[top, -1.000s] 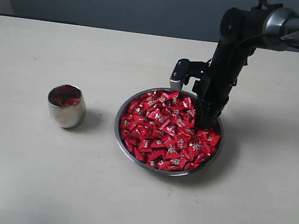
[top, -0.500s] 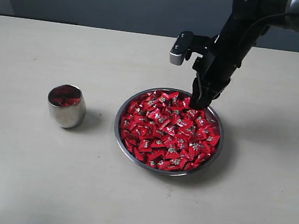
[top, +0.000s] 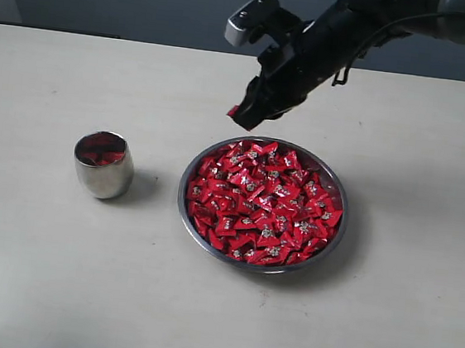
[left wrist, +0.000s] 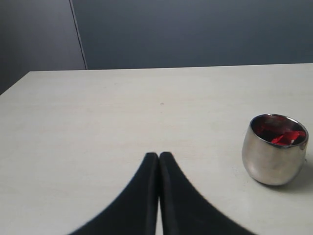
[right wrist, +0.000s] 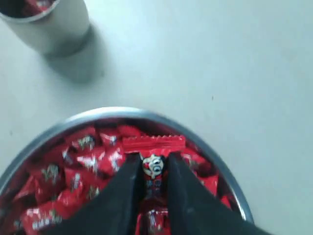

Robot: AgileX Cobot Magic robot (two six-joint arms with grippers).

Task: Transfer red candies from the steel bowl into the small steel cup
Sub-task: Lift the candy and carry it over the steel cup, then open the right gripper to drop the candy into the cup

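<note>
The steel bowl sits right of the table's middle, heaped with red candies. My right gripper hangs above the bowl's far left rim, shut on one red candy whose crimped edge sticks out past the fingertips. Below it in the right wrist view lie the steel bowl and its red candies. The small steel cup stands left of the bowl with several red candies inside; it also shows as the small steel cup and the small steel cup. My left gripper is shut on nothing, high over the table, left of the cup.
A dark wall runs behind the pale table. The right arm reaches in from the upper right, with its camera block above the gripper.
My right gripper has risen out of the bowl with a candy and swung left, from the bowl's right side to above its far left rim. The left gripper's earlier state is not shown.
</note>
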